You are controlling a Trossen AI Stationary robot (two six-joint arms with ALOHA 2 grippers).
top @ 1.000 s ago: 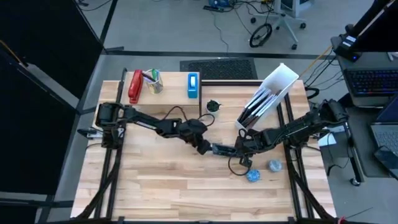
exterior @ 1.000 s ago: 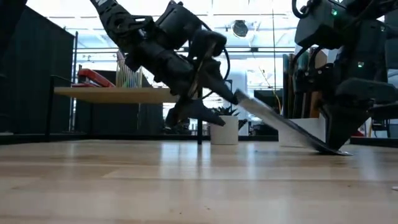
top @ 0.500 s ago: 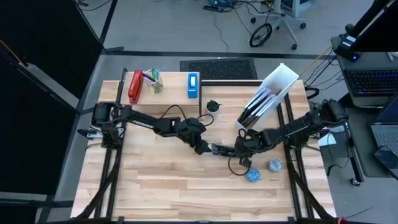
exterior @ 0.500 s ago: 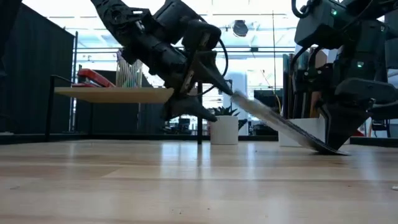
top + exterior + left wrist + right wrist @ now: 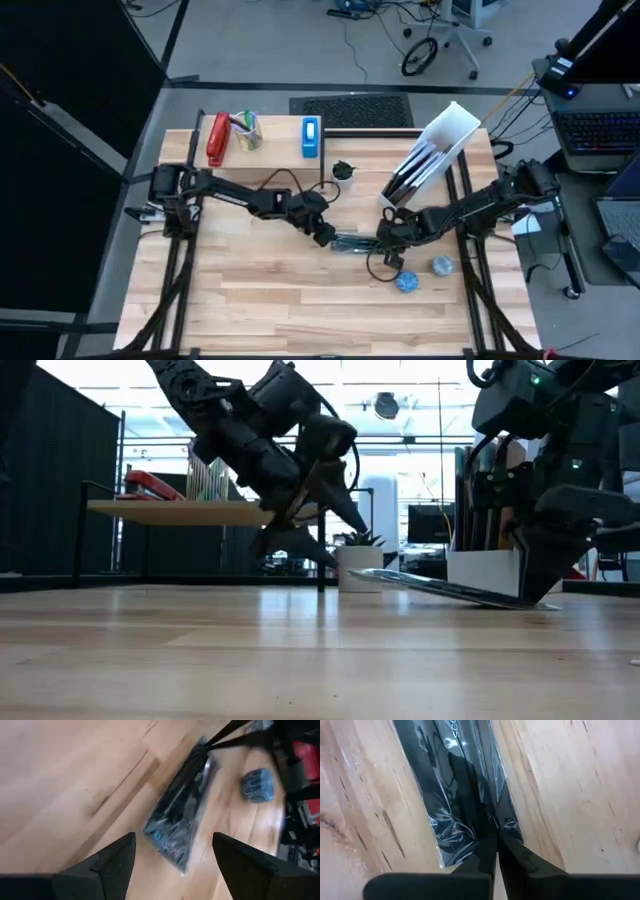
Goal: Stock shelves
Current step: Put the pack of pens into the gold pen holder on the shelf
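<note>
A low light-wood plank shelf on thin black metal legs (image 5: 262, 132) stands at the table's far left, carrying a red stapler (image 5: 217, 139), a cup of pens (image 5: 248, 130) and a blue box (image 5: 311, 137). A large white rectangular file holder (image 5: 432, 150) sits tilted at the far right, dark flat packs standing inside it. Near the table's middle, a flat black item in clear plastic wrap (image 5: 354, 242) lies almost level, one end pinched by the right gripper (image 5: 385, 236), whose fingers are clamped together on it. The left gripper (image 5: 327, 235) hangs just above the pack's other end, fingers spread apart and touching nothing. Two crumpled blue balls (image 5: 407, 282) rest on the light-wood tabletop (image 5: 270, 300) beside the right arm.
</note>
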